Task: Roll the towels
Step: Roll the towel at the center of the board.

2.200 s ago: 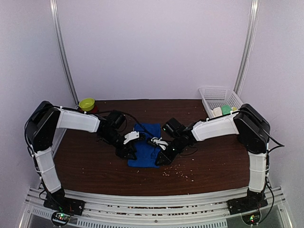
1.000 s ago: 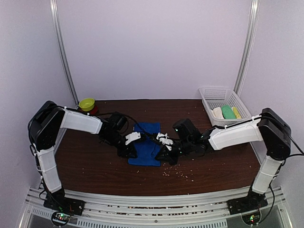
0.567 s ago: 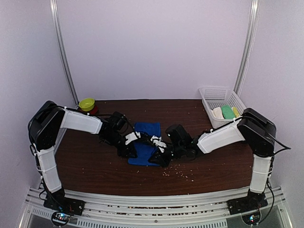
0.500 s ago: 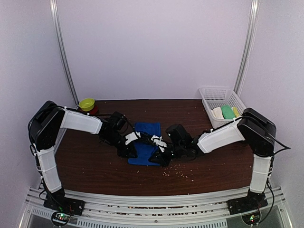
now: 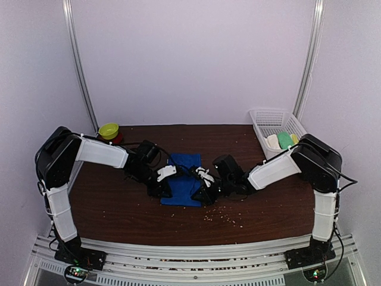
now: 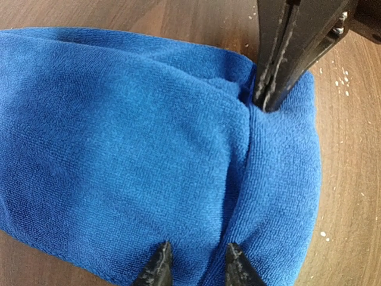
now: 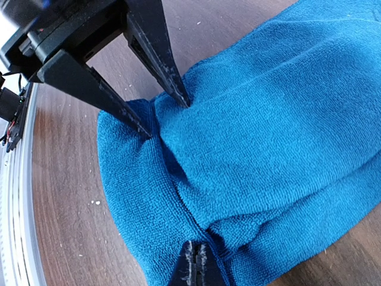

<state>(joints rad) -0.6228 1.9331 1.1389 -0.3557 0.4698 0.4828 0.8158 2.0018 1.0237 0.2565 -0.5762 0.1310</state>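
Nearest the arm bases, the L gripper (image 6: pixel 193 268) sits at the near-left corner of the blue towel (image 5: pixel 186 179). Its wrist cam shows both tips dug into the terry w/ a ridge of cloth loose btwn them, jaws partway apart, so we read it as not grasping that fold. The R gripper (image 7: pixel 196 262) is at the towel's near-right corner, fingers clenched tight together, tips pushed into a bunched hem; whether any cloth is nipped btwn them we can't tell. Only the wrist cams show the fold line crossing the towel from one gripper to the other. Only the top cam shows the whole towel: on the brown table (image 5: pixel 119 208), long axis running near-to-far, far end flat & square. Pale crumbs (image 5: pixel 226 217) lie just near-right of the towel. Well to the towel's far right we see a white mesh basket (image 5: pixel 262 122) w/ cream, green & yellow things in it; to the towel's far left, a green bowl (image 5: pixel 109 129)
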